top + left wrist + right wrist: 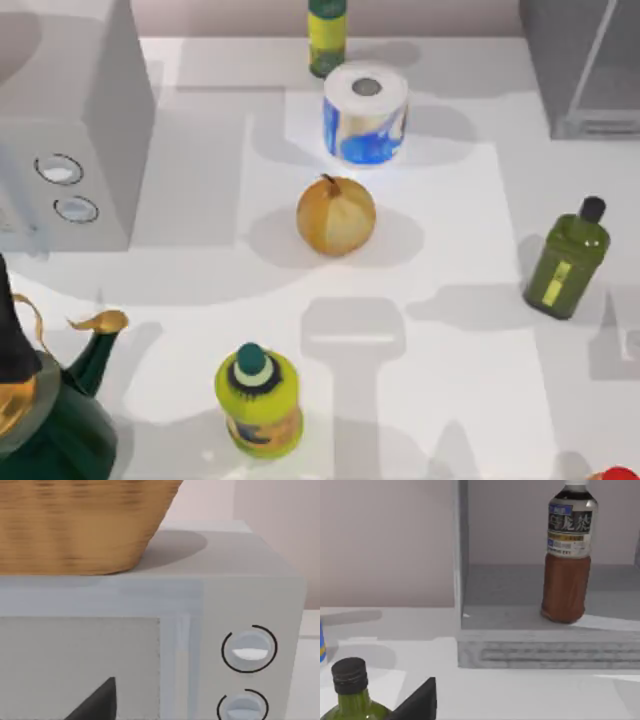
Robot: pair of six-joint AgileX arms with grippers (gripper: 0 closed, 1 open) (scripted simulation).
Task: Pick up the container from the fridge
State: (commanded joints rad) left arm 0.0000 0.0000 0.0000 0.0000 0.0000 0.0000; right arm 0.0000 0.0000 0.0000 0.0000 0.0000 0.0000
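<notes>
The container [568, 555], a brown-filled bottle, stands upright on the open fridge [585, 70] floor at the white table's [450, 330] 1 o'clock corner, bare tabletop before the fridge's front edge; gripper states cannot be told.

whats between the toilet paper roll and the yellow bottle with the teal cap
In the top view, the onion sits between the toilet paper roll and the yellow bottle.

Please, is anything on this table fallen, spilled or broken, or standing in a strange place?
Nothing stands out. The tea bottle stands upright inside the fridge. The olive-green flask, the yellow-green bottle, the onion and the paper roll sit apart on the table, with no spill.
</notes>
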